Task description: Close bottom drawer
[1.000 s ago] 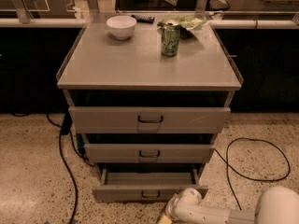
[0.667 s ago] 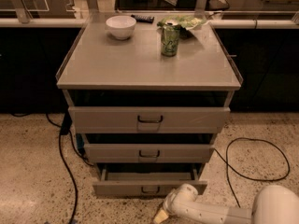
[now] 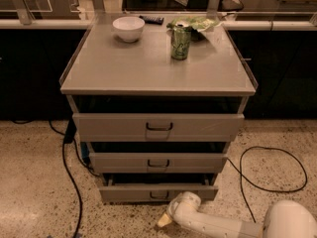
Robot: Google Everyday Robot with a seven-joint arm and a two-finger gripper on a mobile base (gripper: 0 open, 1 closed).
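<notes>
Standing on a speckled floor [image 3: 29, 197], a grey-beige metal cabinet [image 3: 148, 68] takes up the middle of the scene, with all three of its drawers pulled out a little. The top drawer [image 3: 109, 127] has the tallest front and a dark pull handle at its centre. The middle drawer [image 3: 119, 161] sits under it with a smaller handle. The bottom drawer [image 3: 129, 193] is the lowest, close to the floor, with a low front panel and a small dark handle [image 3: 159, 196]. It stands partly open, with a dark gap showing between its front and the cabinet body behind.

The robot's white arm [image 3: 218, 226] reaches in from the near right corner, low over the floor. Its rounded wrist joint [image 3: 185, 203] overlaps the lower edge of the bottom drawer's front, just right of the handle; whether it touches the panel cannot be told. The gripper [image 3: 164, 220] points down and to the left, just near of the drawer front and close to the floor. Whether the claw is open or closed cannot be told.

On the cabinet top, a white bowl [image 3: 128, 28] sits at the far left. A green can [image 3: 181, 42] stands upright to its right, and a green packet [image 3: 198, 23] lies just beyond the can. A small dark object [image 3: 151, 19] lies at the far edge between the bowl and the packet. A black cable [image 3: 67, 172] trails down the floor on the left of the cabinet, and another cable [image 3: 277, 155] loops on the floor to the right.
</notes>
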